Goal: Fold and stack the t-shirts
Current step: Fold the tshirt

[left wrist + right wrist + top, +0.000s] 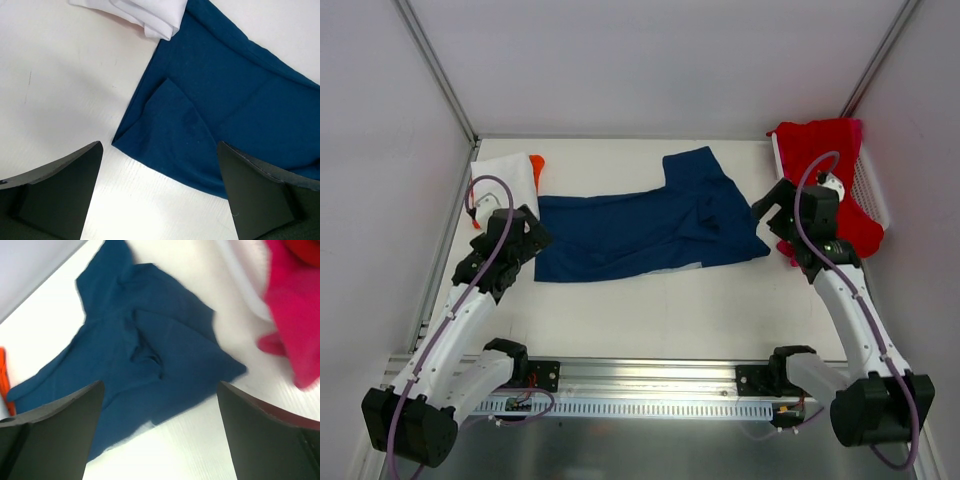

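From the top camera I am seeing the navy shirt (650,225) lying spread across the middle of the table (650,320). The white shirt (505,180) and orange shirt (536,163) are sitting at 10 o'clock, and the red shirt (820,150) is filling the basket (875,190) at 2 o'clock. The left wrist view is adding a folded-over navy corner, and the right wrist view a blurred pink shirt (295,305). The left gripper (159,145) and right gripper (160,385) are both hanging wide open over the navy cloth, gripping nothing.

Plain white panels (620,60) and an aluminium rail (650,372) are enclosing a white table (650,310), marking a robotics lab cell.
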You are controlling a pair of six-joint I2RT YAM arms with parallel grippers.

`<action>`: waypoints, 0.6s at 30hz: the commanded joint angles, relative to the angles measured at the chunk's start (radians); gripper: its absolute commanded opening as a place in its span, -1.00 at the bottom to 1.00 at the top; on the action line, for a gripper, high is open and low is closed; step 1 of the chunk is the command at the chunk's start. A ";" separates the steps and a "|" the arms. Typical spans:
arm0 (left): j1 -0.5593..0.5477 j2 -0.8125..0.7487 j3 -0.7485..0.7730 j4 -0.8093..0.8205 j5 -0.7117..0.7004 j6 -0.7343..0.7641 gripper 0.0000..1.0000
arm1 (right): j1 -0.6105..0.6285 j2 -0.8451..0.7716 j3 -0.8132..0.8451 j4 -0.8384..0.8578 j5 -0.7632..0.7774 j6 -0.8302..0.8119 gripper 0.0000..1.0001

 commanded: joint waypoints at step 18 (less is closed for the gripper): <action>0.004 0.286 0.050 0.276 0.183 0.181 0.98 | -0.070 1.243 1.119 0.156 -0.651 -0.019 0.99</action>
